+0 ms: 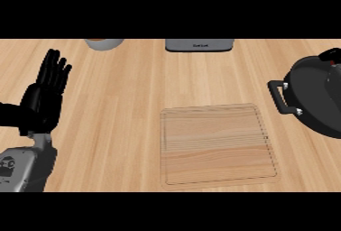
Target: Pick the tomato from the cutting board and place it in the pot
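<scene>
We see no tomato on the cutting board [218, 144]; it may sit hidden in the pot [320, 94] at the counter's right edge. Our left hand [43, 97] rests spread, fingers straight.

Wood grain is showing everywhere here.
The cutting board [218, 145] is looking matt and pale; the pot [320, 97] is gleaming dark and glossy.

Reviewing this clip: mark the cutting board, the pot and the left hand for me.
cutting board [218, 144]: head view, centre of its bare wooden top.
pot [318, 97]: head view, dark body at the right edge.
left hand [41, 101]: head view, palm, fingers straight and upward.
</scene>
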Controlling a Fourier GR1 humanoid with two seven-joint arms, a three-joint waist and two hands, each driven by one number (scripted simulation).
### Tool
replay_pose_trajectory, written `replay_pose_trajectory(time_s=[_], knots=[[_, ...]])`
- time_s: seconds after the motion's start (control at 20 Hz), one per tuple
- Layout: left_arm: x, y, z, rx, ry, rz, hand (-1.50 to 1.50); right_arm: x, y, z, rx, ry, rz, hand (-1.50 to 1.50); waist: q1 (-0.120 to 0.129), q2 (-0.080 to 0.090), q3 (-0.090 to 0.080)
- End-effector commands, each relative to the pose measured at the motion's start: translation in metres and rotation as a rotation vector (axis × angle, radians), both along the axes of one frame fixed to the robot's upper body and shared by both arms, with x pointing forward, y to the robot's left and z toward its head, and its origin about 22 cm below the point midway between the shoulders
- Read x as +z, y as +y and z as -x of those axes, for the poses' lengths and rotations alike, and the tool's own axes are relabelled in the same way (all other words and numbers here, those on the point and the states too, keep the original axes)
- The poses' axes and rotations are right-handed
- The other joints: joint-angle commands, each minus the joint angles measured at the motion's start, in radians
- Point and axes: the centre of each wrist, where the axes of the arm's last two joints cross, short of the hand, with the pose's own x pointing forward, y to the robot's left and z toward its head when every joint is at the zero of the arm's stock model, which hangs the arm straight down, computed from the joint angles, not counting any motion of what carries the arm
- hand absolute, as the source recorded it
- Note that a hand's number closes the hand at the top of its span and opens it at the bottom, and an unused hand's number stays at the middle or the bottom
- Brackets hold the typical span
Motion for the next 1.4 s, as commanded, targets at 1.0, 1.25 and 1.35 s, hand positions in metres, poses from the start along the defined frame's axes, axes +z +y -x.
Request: replay_pose_trajectory(time_s=[1.0,1.25,1.35], knots=[[-0.001,-0.011,0.004,-0.019,-0.012,0.011,0.0,-0.096,-0.074,0.082,0.031,-0.195,-0.389,-1.5,0.031,0.015,0.003],[-0.004,-0.002,-0.001,-0.034,-0.014,0.002,0.0,-0.067,-0.063,0.064,0.099,-0.437,-0.309,-1.5,0.029,0.014,0.003],[0.004,0.003,-0.002,-0.021,-0.016,0.004,0.0,-0.057,-0.067,0.064,0.075,-0.536,-0.312,-1.5,0.018,0.009,0.002]])
